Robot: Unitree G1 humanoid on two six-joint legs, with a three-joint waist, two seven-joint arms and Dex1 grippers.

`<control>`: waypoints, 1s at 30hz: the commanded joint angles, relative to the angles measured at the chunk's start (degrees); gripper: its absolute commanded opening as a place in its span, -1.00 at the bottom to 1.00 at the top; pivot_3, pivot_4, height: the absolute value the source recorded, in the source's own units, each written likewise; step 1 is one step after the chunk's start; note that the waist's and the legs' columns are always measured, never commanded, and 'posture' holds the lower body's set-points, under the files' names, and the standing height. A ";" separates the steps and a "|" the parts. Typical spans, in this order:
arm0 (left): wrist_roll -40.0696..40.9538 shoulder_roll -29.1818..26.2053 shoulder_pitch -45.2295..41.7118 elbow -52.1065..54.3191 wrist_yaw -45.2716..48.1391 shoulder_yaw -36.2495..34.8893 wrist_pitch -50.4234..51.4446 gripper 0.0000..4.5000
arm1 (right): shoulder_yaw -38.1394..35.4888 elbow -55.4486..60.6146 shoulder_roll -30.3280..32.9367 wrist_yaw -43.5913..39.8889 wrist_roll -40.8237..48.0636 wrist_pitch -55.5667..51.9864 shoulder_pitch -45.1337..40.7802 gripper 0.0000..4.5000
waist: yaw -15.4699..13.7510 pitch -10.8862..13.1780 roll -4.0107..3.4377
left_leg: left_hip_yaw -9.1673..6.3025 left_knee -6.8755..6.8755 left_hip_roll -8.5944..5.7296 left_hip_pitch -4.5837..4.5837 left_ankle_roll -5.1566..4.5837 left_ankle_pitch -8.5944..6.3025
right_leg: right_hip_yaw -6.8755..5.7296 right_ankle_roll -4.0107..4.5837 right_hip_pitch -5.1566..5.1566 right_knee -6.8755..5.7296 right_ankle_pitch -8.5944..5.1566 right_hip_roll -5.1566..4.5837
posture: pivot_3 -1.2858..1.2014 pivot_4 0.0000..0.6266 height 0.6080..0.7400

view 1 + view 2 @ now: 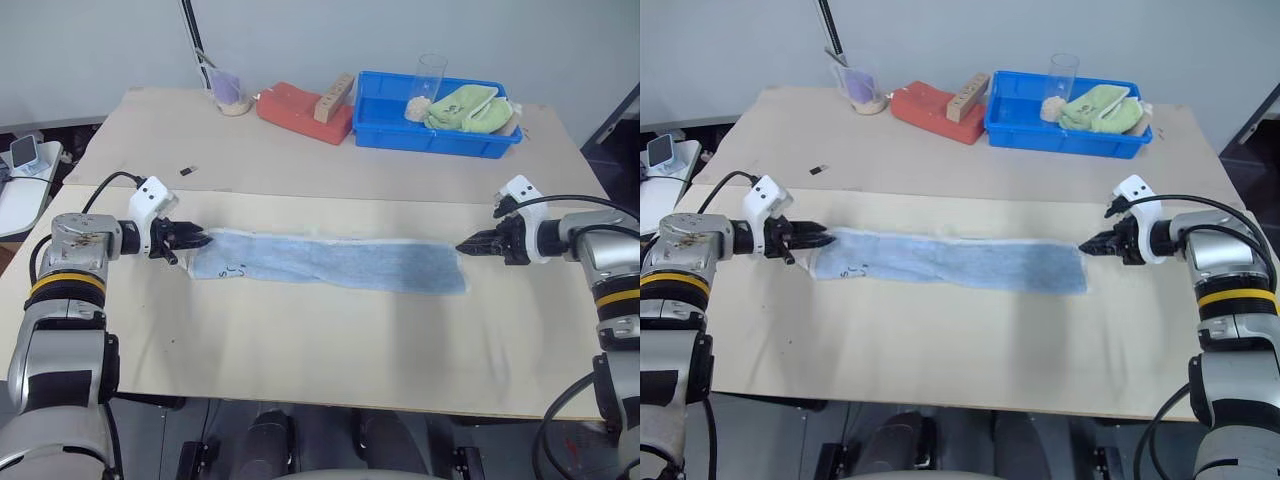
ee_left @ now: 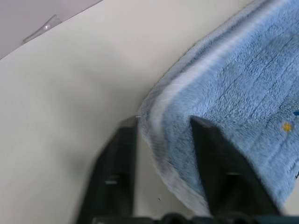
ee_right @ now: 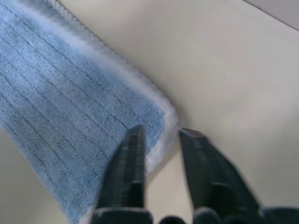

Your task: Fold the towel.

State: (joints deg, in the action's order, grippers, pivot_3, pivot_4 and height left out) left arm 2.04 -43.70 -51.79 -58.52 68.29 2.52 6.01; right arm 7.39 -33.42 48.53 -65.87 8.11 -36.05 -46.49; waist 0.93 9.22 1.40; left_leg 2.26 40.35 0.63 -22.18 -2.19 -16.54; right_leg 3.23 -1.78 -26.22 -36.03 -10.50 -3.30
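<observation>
The towel point(image 1: 330, 262), a light blue terry cloth with a pale hem and a small dark mark near its left end, lies flat as a long narrow strip across the middle of the table point(image 1: 300, 350). My left gripper point(image 1: 203, 240) is at the strip's left end and is open. In the left wrist view its fingers point(image 2: 117, 163) straddle the towel's hemmed edge point(image 2: 159, 107). My right gripper point(image 1: 462, 246) is at the right end, also open. There, in the right wrist view, the towel's corner point(image 3: 159, 116) lies between its fingers point(image 3: 131, 172).
Along the table's far edge stand a blue bin point(image 1: 430, 140) holding a light green cloth point(image 1: 465, 108) and a clear glass point(image 1: 430, 75), a red block point(image 1: 295, 110) with a wooden piece point(image 1: 333, 97), and a cup point(image 1: 230, 95). A small dark item point(image 1: 188, 171) lies behind the towel's left end.
</observation>
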 commanded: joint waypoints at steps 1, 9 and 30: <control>-1.16 -0.82 -1.97 -0.94 -1.06 -0.37 -3.45 0.66 | -3.93 2.66 1.35 1.15 1.11 0.76 -0.21 0.31 | 0.00 0.00 0.00 | 0.00 0.00 0.00 0.00 0.00 0.00 | 0.00 0.00 0.00 -0.02 0.00 0.00 | 0.03 -0.52 0.60; 3.07 -3.60 1.52 10.36 7.23 -3.14 -6.42 1.00 | -17.65 23.16 4.20 5.87 9.38 -10.90 13.64 0.98 | -0.37 0.00 0.00 | -0.17 0.00 0.02 -0.17 0.00 0.00 | -0.15 -0.04 0.00 -0.09 0.03 -0.04 | 0.03 -0.52 0.60; 25.62 -1.74 26.33 70.80 10.54 -2.87 15.19 1.00 | -43.24 59.74 -29.55 43.37 22.93 -38.90 37.64 0.98 | 0.07 -0.04 -0.04 | -0.55 0.02 0.06 0.11 0.00 0.00 | 0.06 -0.08 0.13 -0.01 0.01 0.05 | 0.03 -0.52 0.60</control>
State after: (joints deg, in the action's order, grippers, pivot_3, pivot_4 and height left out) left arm 27.15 -45.01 -25.67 10.97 78.47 -0.37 22.15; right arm -34.09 25.62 19.06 -24.35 29.81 -74.05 -7.46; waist 1.00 9.18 1.35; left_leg 1.72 40.36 0.69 -22.05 -2.19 -16.54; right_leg 3.30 -1.85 -26.09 -36.04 -10.49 -3.23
